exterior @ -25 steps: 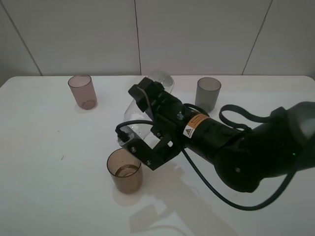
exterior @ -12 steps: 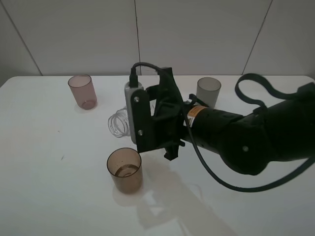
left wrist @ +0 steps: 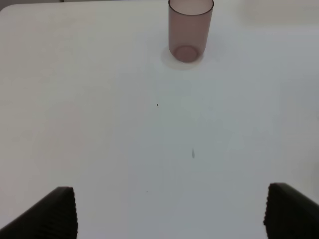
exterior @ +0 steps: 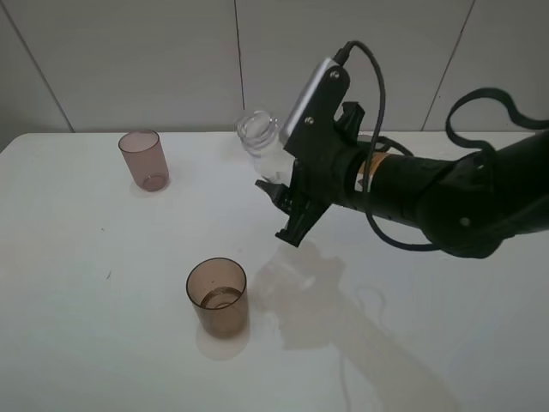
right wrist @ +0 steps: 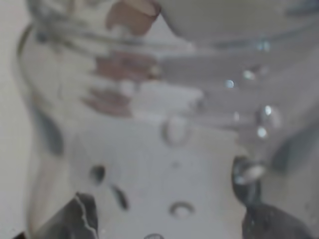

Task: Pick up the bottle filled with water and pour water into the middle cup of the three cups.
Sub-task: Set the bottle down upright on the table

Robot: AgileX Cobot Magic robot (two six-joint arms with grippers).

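Note:
The clear bottle point(exterior: 264, 148) stands nearly upright in the air, open neck up, above the table behind the cups' middle. My right gripper point(exterior: 276, 190) is shut on its body. In the right wrist view the bottle point(right wrist: 164, 124) fills the frame, with droplets inside, between my dark fingertips point(right wrist: 75, 219). The brown middle cup point(exterior: 217, 296) stands near the front with a little water in it, apart from the bottle. The pinkish cup point(exterior: 143, 159) stands back left, and also shows in the left wrist view point(left wrist: 190, 30). My left gripper point(left wrist: 174, 219) is open and empty, well short of it.
The white table point(exterior: 86, 300) ends at a pale panelled wall at the back. The right arm point(exterior: 429, 193) and its cable reach in from the right and cover the back right, where the grey cup is hidden.
The right gripper has swung the bottle from tilted, mouth down over the brown cup, back to nearly upright, and moved it slightly toward the back. The cups have not moved.

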